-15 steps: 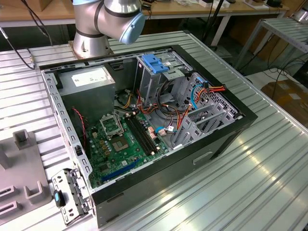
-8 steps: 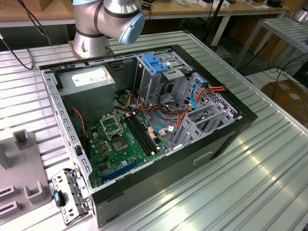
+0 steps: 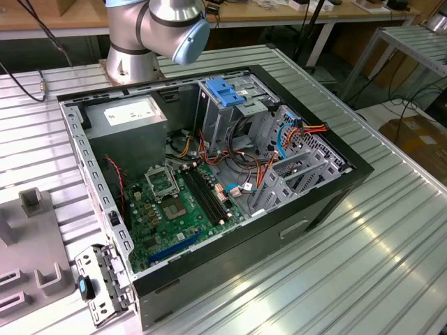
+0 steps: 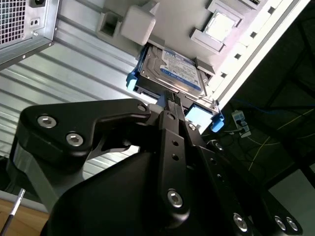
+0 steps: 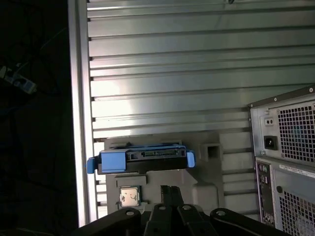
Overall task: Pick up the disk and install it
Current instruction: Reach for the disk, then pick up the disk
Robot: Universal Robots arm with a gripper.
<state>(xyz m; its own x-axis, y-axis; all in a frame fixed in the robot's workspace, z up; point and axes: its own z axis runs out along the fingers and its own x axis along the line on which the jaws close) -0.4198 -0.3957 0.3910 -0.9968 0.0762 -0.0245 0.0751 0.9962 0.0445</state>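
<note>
Ribbed surface (image 3: 363,265) bears a grey fixture (image 3: 35,244) at eight o'clock of the computer case (image 3: 300,223); the disk (image 4: 172,71) stands there, hand (image 4: 169,98) just beside, grip impossible to tell.

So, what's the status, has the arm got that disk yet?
Gripper at the disk, by its blue edge; hold unconfirmed. Disk upright in grey holder, outside the computer case. Nothing between them.

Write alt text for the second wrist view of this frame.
The disk, a silver drive with a blue-banded white label and blue carrier, stands in a grey fixture on the ribbed metal table. The black gripper points at its near edge from the foreground.
</note>
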